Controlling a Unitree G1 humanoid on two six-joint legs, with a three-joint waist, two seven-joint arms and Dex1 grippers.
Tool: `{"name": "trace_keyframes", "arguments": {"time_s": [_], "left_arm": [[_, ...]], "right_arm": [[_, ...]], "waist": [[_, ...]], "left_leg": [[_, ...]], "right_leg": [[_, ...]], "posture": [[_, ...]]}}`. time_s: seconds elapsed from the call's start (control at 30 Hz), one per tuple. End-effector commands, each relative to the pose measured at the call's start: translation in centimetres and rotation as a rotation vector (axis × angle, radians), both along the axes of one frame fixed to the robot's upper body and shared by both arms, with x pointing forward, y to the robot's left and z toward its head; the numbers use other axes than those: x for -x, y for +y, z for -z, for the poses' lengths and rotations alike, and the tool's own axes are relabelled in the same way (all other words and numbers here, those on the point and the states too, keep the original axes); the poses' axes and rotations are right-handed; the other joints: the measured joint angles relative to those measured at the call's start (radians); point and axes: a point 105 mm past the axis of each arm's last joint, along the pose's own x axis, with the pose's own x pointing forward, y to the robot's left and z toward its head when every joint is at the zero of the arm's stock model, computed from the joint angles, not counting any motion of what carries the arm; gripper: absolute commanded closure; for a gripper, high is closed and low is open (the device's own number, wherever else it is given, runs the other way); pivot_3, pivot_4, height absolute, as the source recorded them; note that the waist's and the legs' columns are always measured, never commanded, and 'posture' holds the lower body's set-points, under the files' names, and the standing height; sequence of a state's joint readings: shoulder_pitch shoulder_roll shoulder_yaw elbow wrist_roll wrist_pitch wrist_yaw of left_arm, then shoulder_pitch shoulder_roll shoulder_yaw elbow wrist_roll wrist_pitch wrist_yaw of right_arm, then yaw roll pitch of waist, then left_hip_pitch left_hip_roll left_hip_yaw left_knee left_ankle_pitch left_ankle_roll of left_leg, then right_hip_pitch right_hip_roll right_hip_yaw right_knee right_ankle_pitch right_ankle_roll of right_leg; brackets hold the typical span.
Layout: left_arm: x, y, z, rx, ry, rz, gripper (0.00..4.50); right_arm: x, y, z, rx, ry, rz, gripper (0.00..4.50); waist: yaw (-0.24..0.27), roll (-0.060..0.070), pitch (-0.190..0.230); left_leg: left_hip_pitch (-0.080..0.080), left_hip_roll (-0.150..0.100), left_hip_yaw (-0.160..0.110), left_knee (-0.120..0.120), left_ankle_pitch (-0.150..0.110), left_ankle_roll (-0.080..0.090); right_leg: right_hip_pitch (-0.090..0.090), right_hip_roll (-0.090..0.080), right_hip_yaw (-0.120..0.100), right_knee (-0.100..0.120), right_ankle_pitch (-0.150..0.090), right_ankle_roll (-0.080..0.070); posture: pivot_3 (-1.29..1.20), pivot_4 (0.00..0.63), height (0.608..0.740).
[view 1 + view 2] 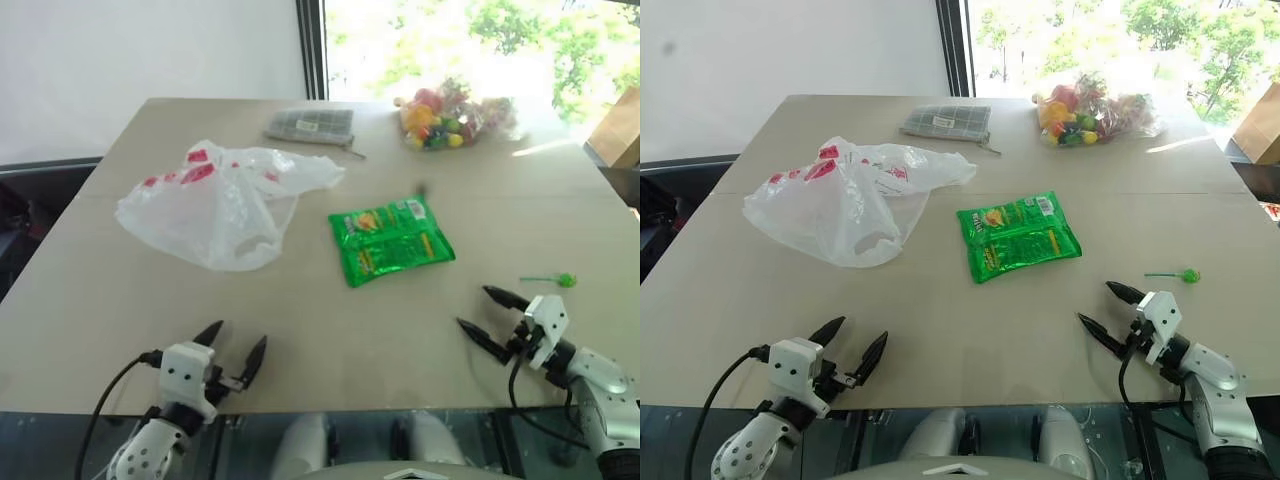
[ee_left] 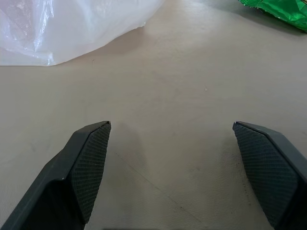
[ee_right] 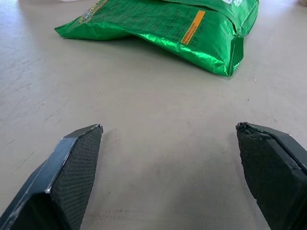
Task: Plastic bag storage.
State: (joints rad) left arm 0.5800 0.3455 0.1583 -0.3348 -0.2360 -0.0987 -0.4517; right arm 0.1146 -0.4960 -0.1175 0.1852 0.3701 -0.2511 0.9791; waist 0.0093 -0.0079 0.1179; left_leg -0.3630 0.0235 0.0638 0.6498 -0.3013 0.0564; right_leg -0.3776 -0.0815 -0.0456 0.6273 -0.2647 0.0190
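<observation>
Overhead, plastic bag (image 1: 222,203) whole; left wrist catches edge

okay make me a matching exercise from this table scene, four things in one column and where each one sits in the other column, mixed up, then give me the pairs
Things
1. plastic bag
2. green snack packet
3. bag of colourful sweets
4. green lollipop

Places
A. far edge of the table, by the window
B. just beyond the open right gripper
C. middle of the table
D. left half, ahead of the open left gripper

Pairs: 1-D, 2-C, 3-A, 4-B
</observation>
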Motion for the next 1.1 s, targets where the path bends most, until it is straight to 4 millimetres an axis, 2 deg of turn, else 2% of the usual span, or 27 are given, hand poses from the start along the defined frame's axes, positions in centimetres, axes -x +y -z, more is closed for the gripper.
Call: {"name": "trace_keyframes", "arguments": {"time_s": [0.03,0.37,0.73,0.83,0.97,1.1], "left_arm": [[0.1,-0.4,1.2,0.004,0.04,-0.004,0.16],[-0.4,0.1,0.9,-0.011,0.019,-0.019,0.16],[-0.7,-0.4,0.7,0.006,0.009,-0.007,0.16],[-1.1,-0.5,0.2,0.034,-0.012,-0.017,0.16],[-1.9,-0.9,-0.9,-0.022,-0.056,0.005,0.16],[-3.4,-0.9,-2.6,-0.034,-0.116,-0.03,0.16]], "right_arm": [[0.8,0.9,1.5,-0.016,0.083,-0.04,0.0],[1.0,0.8,1.9,-0.003,0.092,-0.039,0.0],[1.1,0.9,2.0,-0.002,0.088,-0.031,0.0],[1.0,0.8,2.0,-0.002,0.085,-0.031,0.0],[1.0,0.9,1.8,-0.012,0.113,-0.046,0.0],[2.1,2.2,1.4,-0.004,0.144,-0.177,0.0]], "waist": [[0.0,0.0,0.0],[0.002,0.001,0.001],[0.002,0.001,0.001],[0.002,0.0,0.001],[0.002,-0.002,0.003],[0.003,-0.005,0.006]], "left_leg": [[0.0,0.0,0.0,0.0,0.0,0.0],[0.0,0.0,0.0,0.0,0.0,0.0],[0.0,0.0,0.0,0.0,0.0,0.0],[0.0,0.0,0.0,0.0,0.0,0.0],[0.0,0.0,0.0,0.0,0.0,0.0],[-0.002,0.0,0.0,0.0,0.0,0.0]], "right_leg": [[0.0,0.0,0.0,0.0,0.0,0.0],[0.0,0.0,0.0,0.0,0.0,0.0],[0.0,0.0,0.0,0.0,0.0,0.0],[0.0,0.0,0.0,0.0,0.0,0.0],[0.0,0.0,0.0,0.0,0.0,0.0],[-0.001,0.0,0.0,0.0,0.0,0.0]], "posture": [[0.0,0.15,0.738],[0.0,0.15,0.738],[0.0,0.15,0.738],[0.0,0.15,0.738],[0.0,0.15,0.738],[0.0,0.15,0.738]]}}
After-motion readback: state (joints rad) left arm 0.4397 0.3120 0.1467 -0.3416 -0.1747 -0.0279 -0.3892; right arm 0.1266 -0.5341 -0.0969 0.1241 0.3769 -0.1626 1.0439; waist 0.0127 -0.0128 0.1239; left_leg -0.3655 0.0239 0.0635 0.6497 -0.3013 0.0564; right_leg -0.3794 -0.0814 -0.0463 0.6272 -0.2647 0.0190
